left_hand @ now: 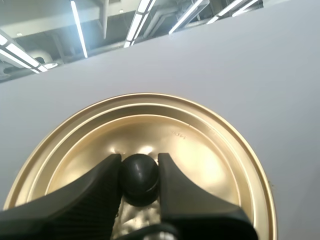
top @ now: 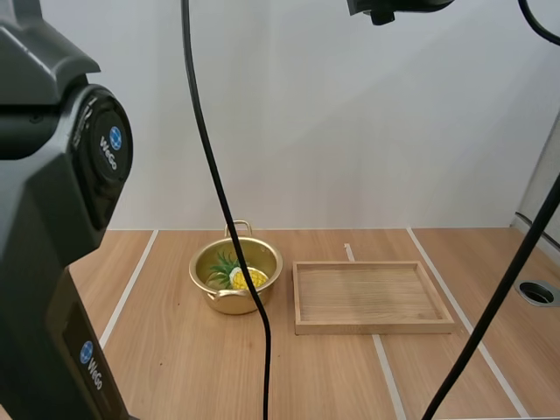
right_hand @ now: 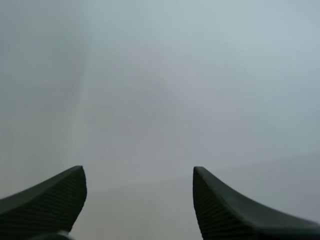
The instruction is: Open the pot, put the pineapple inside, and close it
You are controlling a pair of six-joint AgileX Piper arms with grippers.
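A gold pot (top: 236, 276) stands open on the wooden table, left of the tray. Inside it lies the pineapple (top: 238, 276), yellow with green leaves. My left gripper (left_hand: 140, 172) is shut on the black knob (left_hand: 140, 175) of the gold lid (left_hand: 200, 150), holding the lid up against the pale wall. My left arm (top: 52, 219) rises large at the near left in the high view. My right gripper (right_hand: 139, 192) is open, its fingers (right_hand: 50, 200) wide apart with nothing between them, facing a plain grey wall.
A shallow wooden tray (top: 372, 325) lies to the right of the pot. White tape lines (top: 131, 284) run across the table. A round hole (top: 535, 292) sits at the table's right edge.
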